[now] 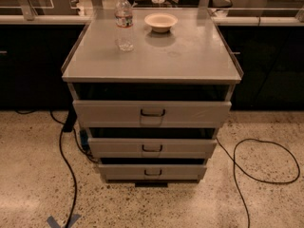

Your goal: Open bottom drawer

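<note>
A grey metal cabinet [152,61] with three drawers stands in the middle of the camera view. The bottom drawer [123,172] has the slimmest front, close to the floor, with a small dark bracket handle [152,172] at its centre. Its front stands a little further back than the middle drawer [118,147] above it, and a dark gap shows over its top edge. The top drawer [109,113] is the widest and sticks out most. My gripper is not in view, and no part of the arm shows.
A clear water bottle [124,22] and a pale bowl [161,22] stand on the cabinet's top. Black cables [66,156] run over the speckled floor at the left, and another cable [266,170] loops at the right. Dark counters line the back.
</note>
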`<action>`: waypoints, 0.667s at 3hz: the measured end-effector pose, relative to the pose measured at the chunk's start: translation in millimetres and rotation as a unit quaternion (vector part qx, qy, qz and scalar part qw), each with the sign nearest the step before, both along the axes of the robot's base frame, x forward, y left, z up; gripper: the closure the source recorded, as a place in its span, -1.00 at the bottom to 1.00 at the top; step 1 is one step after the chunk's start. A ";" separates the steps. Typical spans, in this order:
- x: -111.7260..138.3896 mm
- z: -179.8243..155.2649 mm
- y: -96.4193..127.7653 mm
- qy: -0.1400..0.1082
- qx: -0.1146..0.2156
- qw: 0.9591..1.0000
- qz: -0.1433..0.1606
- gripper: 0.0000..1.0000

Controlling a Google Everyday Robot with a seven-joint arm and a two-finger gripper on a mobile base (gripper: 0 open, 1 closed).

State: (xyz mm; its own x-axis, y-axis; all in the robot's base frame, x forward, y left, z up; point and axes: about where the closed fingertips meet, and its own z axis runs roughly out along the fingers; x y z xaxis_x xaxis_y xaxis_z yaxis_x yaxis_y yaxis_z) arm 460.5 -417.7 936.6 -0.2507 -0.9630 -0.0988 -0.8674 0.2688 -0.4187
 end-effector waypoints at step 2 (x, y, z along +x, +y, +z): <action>-8.0 -5.9 -1.1 -0.010 -0.055 0.995 0.088 -1.00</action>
State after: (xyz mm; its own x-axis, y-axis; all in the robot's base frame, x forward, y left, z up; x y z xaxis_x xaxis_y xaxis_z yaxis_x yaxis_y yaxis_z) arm 452.5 -418.8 930.7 -0.0761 -0.9971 0.0063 -0.8879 0.0649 -0.4555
